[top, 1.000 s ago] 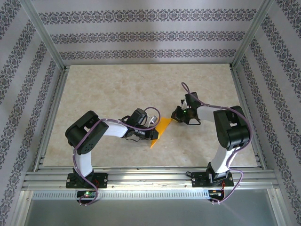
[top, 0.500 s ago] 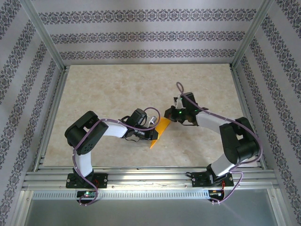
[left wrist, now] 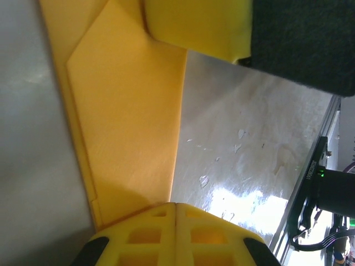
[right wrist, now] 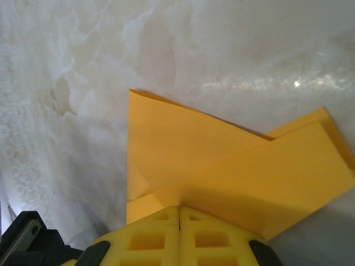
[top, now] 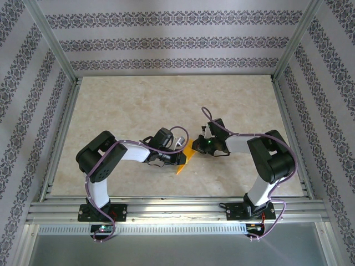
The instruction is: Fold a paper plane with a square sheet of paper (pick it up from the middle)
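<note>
Nearest the front edge, the left claw [top: 178, 158] has its jaws pressed together, tips down on the folded orange paper [top: 187, 153] near the middle of the table [top: 138, 105], likely pinning it. Just beyond, the right claw [top: 197, 145], also pressed together, bears on the far flap, probably flattening a crease. The wrist views reveal overlapping layers that read as one flat wedge from overhead.

Lab enclosure: aluminium frame [top: 177, 209], patterned walls [top: 166, 41]
</note>
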### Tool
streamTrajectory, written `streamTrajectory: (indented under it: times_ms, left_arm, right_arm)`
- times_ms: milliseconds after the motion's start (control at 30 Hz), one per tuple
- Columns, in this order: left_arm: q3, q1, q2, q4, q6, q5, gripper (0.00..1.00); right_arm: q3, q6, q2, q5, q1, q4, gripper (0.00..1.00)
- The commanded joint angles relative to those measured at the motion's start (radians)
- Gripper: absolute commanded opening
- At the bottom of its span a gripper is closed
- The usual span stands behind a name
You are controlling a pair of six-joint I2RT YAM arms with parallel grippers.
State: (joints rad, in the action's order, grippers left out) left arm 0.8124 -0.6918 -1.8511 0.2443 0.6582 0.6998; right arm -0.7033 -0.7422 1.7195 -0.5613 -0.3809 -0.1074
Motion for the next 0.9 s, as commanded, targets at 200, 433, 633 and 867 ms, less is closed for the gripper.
streamTrajectory:
  times_ms: [200,433,633,867]
  left_arm:
    - [0.084,-0.002,0.093,-0.132,0.047,-0.025,0.0]
    - [0.247,-0.012,-0.026,-0.239,0.011,-0.051,0.0]
    - [0.297,-0.029,-0.082,-0.32,-0.044,-0.058,0.0]
    - [0.322,-0.046,-0.112,-0.342,-0.055,-0.065,0.0]
  right_arm:
    - [0.041,0.01,0.053,0.069,0.024,0.037,0.0]
    - [0.03,0.006,0.059,0.063,0.02,0.045,0.0]
    - [0.028,0.001,0.054,0.057,0.017,0.047,0.0]
    - [0.027,-0.003,0.06,0.06,0.016,0.048,0.0]
